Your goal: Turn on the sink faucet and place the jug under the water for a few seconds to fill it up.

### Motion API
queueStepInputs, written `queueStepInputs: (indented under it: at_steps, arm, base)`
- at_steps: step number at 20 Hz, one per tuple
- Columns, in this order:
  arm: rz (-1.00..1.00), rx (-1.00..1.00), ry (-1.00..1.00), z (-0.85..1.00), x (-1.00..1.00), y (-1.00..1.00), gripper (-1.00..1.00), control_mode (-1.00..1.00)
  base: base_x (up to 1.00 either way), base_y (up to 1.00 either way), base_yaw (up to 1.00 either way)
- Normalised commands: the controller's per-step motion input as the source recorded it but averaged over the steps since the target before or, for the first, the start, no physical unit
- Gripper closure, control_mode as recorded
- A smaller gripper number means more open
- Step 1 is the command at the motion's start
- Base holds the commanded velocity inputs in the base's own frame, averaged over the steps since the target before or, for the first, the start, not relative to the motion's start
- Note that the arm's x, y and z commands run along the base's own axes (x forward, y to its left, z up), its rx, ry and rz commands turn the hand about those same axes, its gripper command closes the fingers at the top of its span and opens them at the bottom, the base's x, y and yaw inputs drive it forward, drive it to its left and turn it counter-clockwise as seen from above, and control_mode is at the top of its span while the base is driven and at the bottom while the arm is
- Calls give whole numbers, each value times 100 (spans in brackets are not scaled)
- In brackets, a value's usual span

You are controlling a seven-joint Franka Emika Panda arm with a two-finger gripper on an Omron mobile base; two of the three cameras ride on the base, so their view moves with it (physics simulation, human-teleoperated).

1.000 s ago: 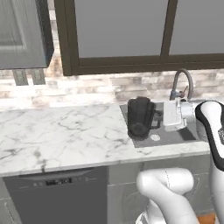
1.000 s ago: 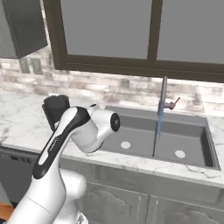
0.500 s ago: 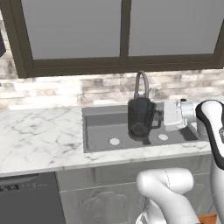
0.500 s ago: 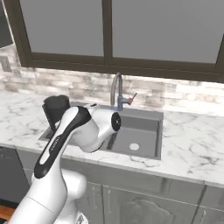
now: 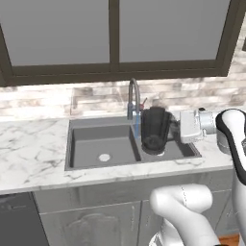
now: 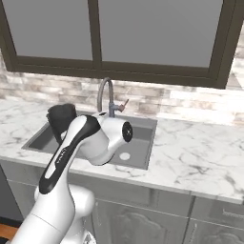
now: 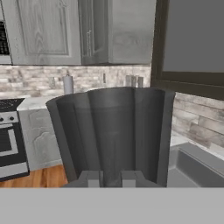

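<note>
My gripper (image 7: pixel 111 178) is shut on the dark grey-black jug (image 7: pixel 113 131), whose ribbed wall rises just beyond the fingertips (image 7: pixel 89 177). From the left base view the jug (image 5: pixel 154 129) hangs upright over the right part of the dark grey sink (image 5: pixel 96 139), with the gripper (image 5: pixel 169 130) at its right side. The tall grey faucet (image 5: pixel 133 96) stands just left of the jug. A thin light-blue stream of water (image 5: pixel 137 127) falls beside the jug's left wall, apart from its mouth. In the right base view the jug (image 6: pixel 62 119) is left of the faucet (image 6: pixel 106 93) and its reddish lever (image 6: pixel 125 103).
White marble counter (image 5: pixel 29 149) runs on both sides of the sink, with more of it (image 6: pixel 200 152) to the right. A brick backsplash and a dark-framed window (image 5: pixel 113 38) rise behind. A dishwasher front (image 5: pixel 14 221) sits at lower left. A stove (image 7: pixel 8 140) stands across the room.
The base has driven along the counter, so the whole scene slid across both views and the sink now sits in front. The jug stays in the gripper, now close to the faucet.
</note>
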Motion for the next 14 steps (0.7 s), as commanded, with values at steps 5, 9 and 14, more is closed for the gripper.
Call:
queueStepInputs:
  at_steps: [5,9,14]
  arm:
    - [0,0,0,0,0,0,100,100]
    - [0,0,0,0,0,0,100,100]
    - [0,0,0,0,0,0,100,100]
  base:
    - [0,-47,0]
    - [0,-37,0]
    - [0,-19,0]
